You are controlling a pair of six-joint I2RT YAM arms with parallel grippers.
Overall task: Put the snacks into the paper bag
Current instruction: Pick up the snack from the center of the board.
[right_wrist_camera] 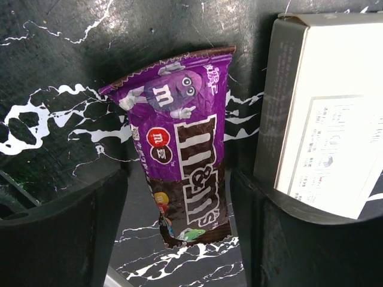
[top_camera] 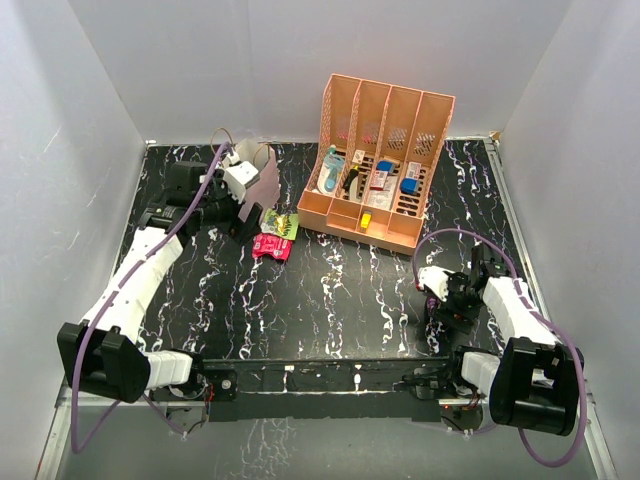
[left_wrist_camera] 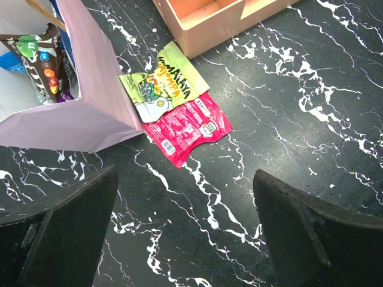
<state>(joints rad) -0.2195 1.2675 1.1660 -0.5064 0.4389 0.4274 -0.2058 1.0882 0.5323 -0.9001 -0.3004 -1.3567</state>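
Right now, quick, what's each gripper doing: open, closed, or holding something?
Left gripper: open, empty.
Right gripper: open, straddling the purple packet, not clamped on it.

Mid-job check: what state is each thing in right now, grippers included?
left gripper: open, empty.
right gripper: open, straddling the purple packet.
purple packet: lying flat between the fingers, not pinched.
paper bag: upright, open, packets inside.
green packet: lying flat against the paper bag, outside it.
pink packet: lying flat, top edge under the green packet.
box: beside the right gripper, ungripped.
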